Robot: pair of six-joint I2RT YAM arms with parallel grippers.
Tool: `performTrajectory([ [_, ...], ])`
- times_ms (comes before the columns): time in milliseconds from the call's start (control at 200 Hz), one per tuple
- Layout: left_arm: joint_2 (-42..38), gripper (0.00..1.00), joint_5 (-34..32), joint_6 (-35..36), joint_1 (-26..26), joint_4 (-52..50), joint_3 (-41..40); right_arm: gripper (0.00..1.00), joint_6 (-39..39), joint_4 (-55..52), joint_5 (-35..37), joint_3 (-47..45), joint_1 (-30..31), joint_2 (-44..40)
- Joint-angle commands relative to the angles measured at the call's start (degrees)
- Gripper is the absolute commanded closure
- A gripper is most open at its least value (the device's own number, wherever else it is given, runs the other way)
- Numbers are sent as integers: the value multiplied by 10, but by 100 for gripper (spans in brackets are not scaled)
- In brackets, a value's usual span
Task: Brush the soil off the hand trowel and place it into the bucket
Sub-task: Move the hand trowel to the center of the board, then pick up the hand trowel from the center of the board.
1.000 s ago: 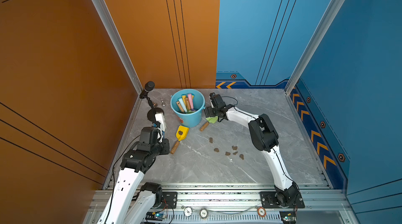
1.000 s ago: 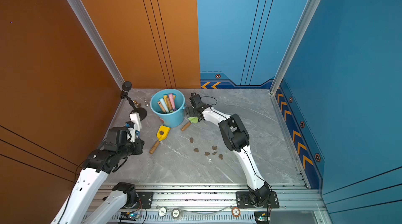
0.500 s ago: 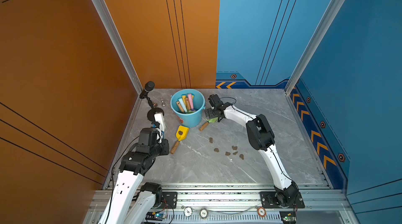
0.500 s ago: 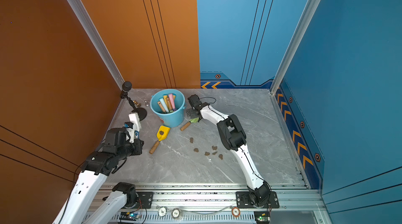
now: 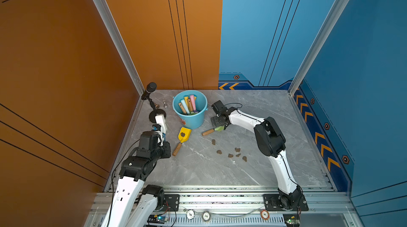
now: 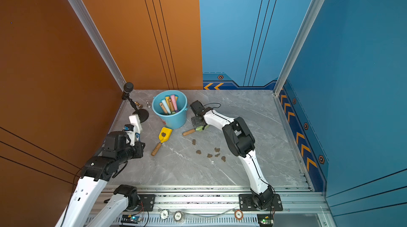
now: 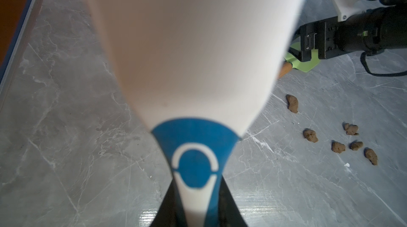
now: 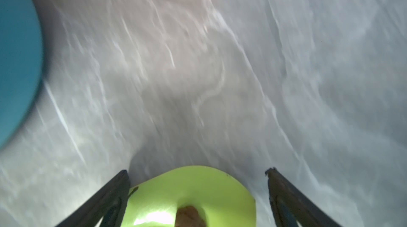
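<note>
Lowered a little since a second ago: right gripper (image 5: 217, 126), jaws spread wide on either side of the blade of the lime-green plastic hand trowel (image 5: 218, 129) with a wooden handle, flat on the grey marbled tabletop (image 5: 204, 170), just beside the round light-blue plastic bucket (image 5: 195, 122). Left gripper (image 5: 162, 138) pinching the handle of the white bristle brush (image 5: 160, 120), raised near the yellow wooden-handled trowel (image 5: 186, 131) bearing one dark-brown soil lump (image 5: 182, 134). More soil lumps (image 5: 230, 155) scattered between the arms. Pastel-handled tools (image 5: 189, 104) upright in the bucket.
</note>
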Motion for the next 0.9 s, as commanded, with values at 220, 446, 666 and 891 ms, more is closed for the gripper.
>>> performTrajectory([
  [220,-12,100,0,5,-17,11,-7,5,59,-9,2,-164,14,-115],
  [446,-23,100,-7,5,-31,11,-7,6,77,8,-15,-244,35,-173],
  [666,-22,100,-8,3,-36,11,-7,6,69,38,-40,-300,38,-247],
  [891,-21,100,-8,4,-36,11,-8,12,30,82,-116,-286,39,-292],
])
